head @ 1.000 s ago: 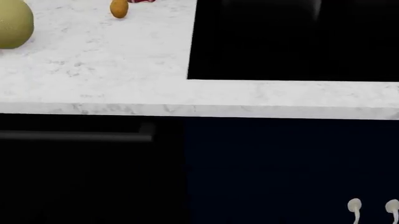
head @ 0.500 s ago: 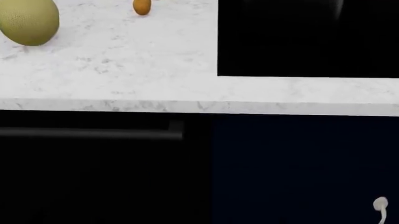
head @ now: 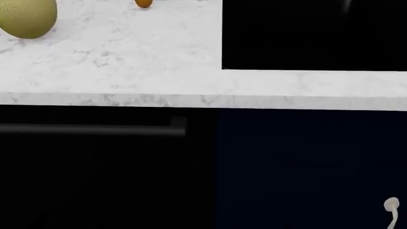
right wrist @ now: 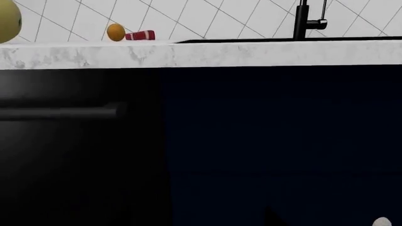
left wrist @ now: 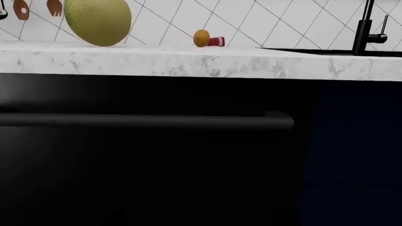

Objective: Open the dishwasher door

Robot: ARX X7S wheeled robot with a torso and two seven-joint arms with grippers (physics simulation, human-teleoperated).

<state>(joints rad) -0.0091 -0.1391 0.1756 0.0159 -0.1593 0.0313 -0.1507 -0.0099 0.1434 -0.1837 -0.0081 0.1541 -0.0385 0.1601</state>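
Neither gripper appears in any view, so whether either is apart or together cannot be told, and nothing shows them touching anything. The dishwasher door (head: 95,181) fills the lower left of the head view, closed, its bar handle (head: 89,129) just under the marble surface (head: 127,57). A melon (head: 25,16) sits at upper left and the black sink (head: 315,33) at upper right.

no readable text, labels or numbers anywhere

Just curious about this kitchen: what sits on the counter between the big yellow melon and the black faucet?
In the left wrist view, a small orange fruit and a red item beside it sit between the melon and faucet.
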